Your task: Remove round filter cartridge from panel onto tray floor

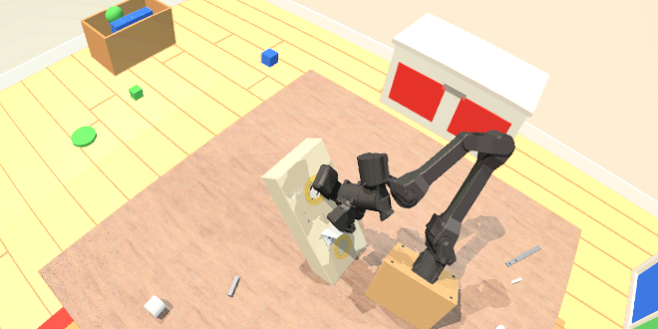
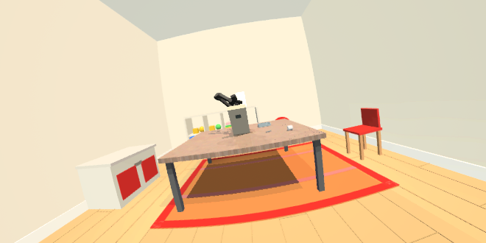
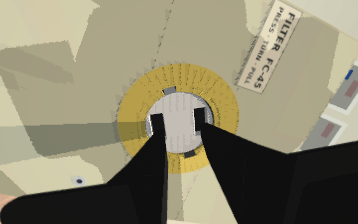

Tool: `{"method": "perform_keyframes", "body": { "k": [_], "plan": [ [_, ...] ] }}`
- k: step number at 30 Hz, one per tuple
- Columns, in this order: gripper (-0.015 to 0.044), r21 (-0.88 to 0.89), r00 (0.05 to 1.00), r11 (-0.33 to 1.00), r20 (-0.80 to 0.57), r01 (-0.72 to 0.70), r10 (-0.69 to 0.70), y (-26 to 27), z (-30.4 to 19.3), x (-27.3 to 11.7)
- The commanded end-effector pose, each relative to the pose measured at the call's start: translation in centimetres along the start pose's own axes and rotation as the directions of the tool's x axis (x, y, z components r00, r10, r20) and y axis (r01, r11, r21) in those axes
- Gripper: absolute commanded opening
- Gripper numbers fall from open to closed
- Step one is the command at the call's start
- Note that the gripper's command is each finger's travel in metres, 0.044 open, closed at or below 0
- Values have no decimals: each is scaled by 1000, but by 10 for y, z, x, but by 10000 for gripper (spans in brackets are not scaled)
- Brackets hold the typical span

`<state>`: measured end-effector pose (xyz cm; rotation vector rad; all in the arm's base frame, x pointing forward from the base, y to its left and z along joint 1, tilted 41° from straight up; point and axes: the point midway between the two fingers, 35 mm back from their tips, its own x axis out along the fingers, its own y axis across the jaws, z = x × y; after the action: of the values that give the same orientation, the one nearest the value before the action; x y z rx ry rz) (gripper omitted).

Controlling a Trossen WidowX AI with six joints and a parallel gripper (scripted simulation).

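The round filter cartridge [image 3: 180,137] [image 1: 314,191] is a pale disc with two dark slots, seated in the yellow ring [image 3: 130,107] of the cream service panel [image 1: 291,207] [image 2: 240,124]. My gripper [image 3: 182,132] is partly open, its fingers reaching to the cartridge face. In the wrist view the left fingertip overlaps the left slot and the right fingertip the right slot; contact and depth cannot be told. Nothing is held between the fingers. A grey-blue tray [image 2: 263,124] lies on the table beyond the panel in the exterior view.
A second yellow ring [image 1: 342,257] and a white part [image 1: 329,235] are lower on the panel. The arm stands on a wooden block [image 1: 409,294]. A white cylinder [image 1: 156,306] [image 2: 289,127] and small grey bars [image 1: 233,286] [image 1: 523,255] lie on the table.
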<state>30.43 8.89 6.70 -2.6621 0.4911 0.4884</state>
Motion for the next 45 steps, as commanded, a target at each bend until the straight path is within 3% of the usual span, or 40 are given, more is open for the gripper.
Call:
{"method": "perform_keyframes", "body": {
  "k": [1, 45],
  "plan": [
    [111, -5, 1000, 1000, 2, 4, -4, 0, 1, 4],
    [111, -5, 1000, 1000, 1, 5, -5, -1, 1, 13]
  ]
}}
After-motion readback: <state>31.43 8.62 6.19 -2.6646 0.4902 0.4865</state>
